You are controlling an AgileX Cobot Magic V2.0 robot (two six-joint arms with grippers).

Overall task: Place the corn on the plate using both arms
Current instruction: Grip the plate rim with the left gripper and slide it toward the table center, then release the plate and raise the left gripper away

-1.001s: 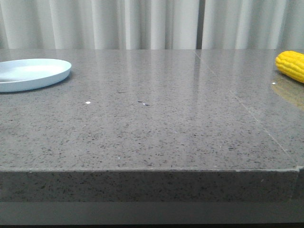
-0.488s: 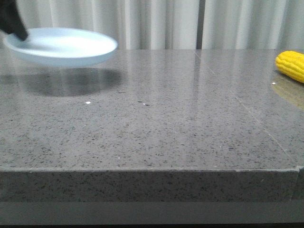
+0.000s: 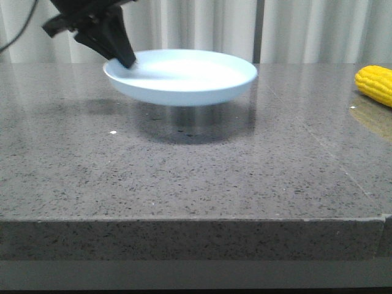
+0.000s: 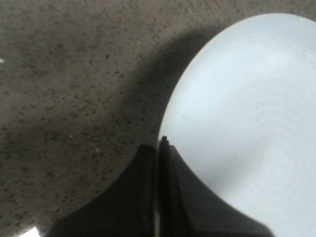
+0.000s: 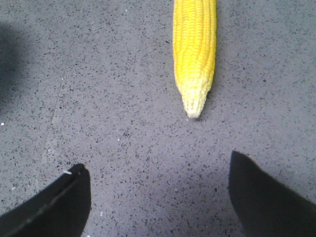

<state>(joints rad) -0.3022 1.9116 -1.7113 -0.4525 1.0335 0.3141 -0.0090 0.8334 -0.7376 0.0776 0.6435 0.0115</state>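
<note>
A grey speckled stone table (image 3: 196,177) filled most of the front view, with pale curtains (image 3: 202,30) hanging behind it.

Above the table's middle, a round, pale blue-white plate (image 3: 184,82) hung in the air, roughly level, with its dark shadow on the stone directly beneath it. The plate was not touching the surface. The black left gripper (image 3: 125,59) held it by the rim on the plate's left edge; in the left wrist view the two fingers (image 4: 148,197) were pressed together with the plate's rim pinched between them. Nothing lay on the plate.

At the far right edge of the table lay the corn (image 3: 375,84), a bright yellow cob, only partly in the front view and well apart from the plate. In the right wrist view the cob rested flat on the stone, its paler tapered tip pointing toward the right gripper (image 5: 158,197). That gripper's two dark fingers were spread wide apart, hovering short of the tip and touching nothing.

Judging by this layout, the task was at an early-to-middle stage: the plate was lifted and being carried but not set down, the corn was not yet grasped, and lifting it and placing it on the plate remained to be done.
</note>
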